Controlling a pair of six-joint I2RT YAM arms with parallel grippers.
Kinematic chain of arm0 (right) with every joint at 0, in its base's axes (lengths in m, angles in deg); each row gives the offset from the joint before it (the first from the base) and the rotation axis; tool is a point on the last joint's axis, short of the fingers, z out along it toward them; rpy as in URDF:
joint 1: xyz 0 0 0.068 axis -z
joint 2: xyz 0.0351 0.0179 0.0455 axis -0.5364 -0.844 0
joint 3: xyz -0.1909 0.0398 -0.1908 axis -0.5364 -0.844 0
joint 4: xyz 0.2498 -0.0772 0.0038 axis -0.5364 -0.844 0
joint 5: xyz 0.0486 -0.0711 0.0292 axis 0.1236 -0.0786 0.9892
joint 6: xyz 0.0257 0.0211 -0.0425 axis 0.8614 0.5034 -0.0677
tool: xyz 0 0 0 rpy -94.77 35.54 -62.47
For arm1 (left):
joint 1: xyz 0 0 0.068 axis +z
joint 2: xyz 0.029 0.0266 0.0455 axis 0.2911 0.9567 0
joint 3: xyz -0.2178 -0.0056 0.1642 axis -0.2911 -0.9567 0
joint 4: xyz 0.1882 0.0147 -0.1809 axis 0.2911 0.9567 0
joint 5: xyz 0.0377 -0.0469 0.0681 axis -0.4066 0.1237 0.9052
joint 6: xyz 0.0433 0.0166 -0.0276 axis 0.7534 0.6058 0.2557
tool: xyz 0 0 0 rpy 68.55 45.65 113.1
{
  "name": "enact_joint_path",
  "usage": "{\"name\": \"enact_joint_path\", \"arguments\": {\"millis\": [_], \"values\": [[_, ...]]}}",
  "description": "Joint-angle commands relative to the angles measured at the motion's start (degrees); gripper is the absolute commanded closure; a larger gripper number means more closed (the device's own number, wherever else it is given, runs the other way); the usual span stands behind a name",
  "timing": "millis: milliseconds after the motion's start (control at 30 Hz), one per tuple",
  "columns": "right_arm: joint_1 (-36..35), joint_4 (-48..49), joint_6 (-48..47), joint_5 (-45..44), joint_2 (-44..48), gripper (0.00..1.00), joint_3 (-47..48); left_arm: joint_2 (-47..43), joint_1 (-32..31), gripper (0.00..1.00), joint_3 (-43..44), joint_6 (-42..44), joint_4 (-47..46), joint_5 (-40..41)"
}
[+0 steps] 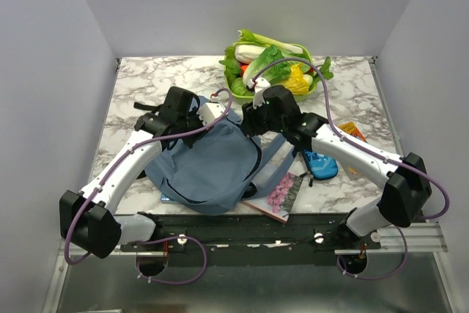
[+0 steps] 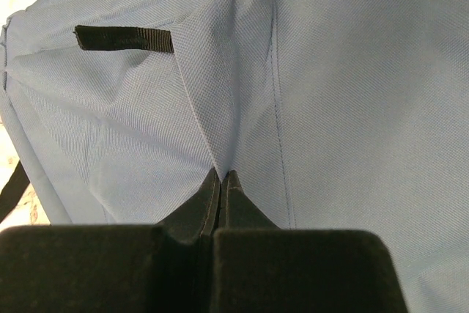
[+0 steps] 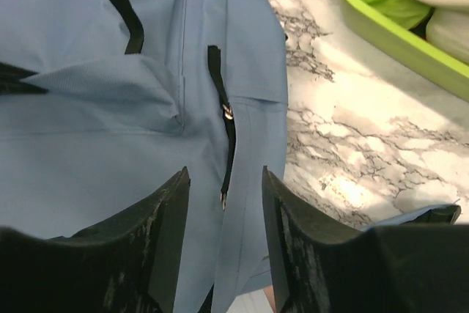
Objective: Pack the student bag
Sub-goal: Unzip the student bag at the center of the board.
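Left wrist view: left gripper (image 2: 220, 181), fingers pressed fully together, pinching a raised fold of the student bag (image 2: 352, 108). Grey-blue fabric fills nearly the whole view. A short black webbing loop (image 2: 123, 38) is sewn on up-left of the fold.

Right wrist view: right gripper (image 3: 223, 210), jaws standing partly apart, holding nothing. Its fingers (image 3: 165, 232) sit low over the bag, one on each side of a black zip pull (image 3: 220, 93) with a small metal ring. Whether the pads touch the fabric cannot be told. Marble table (image 3: 352, 144) to the right of the bag; green tray (image 3: 388, 34) at the upper right corner.

Top external view: bag lying flat at the near centre of the table, between the two arms, with both grippers at its far edge.
- Book with pink-patterned cover (image 1: 282, 194), partly under the bag's near right corner.
- Blue pencil case (image 1: 321, 164), just right of the book.
- Vegetables (image 1: 267, 60) heaped in the tray, far centre, apart from the bag.
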Motion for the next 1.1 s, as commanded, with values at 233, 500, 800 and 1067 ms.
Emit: {"name": "enact_joint_path", "arguments": {"millis": [233,500,800,1067], "values": [[0.3,-5.5,-7.0,4.4,-3.0,0.52,2.2,-1.2,-0.1,1.0,-0.3,-1.6,-2.6,-3.6],[0.3,-5.1,-10.1,3.1,-10.7,0.52,7.1,-1.5,-0.1,1.0,1.1,-2.1,-1.1,-4.5],[0.3,-4.8,-9.9,2.1,-14.1,0.64,9.7,-2.4,0.0,1.0,1.0,-1.9,-0.5,-4.3],[0.3,-3.8,-9.0,1.3,-12.1,0.99,8.5,-2.8,0.1,1.0,0.7,-1.9,-0.9,-3.8]]}}
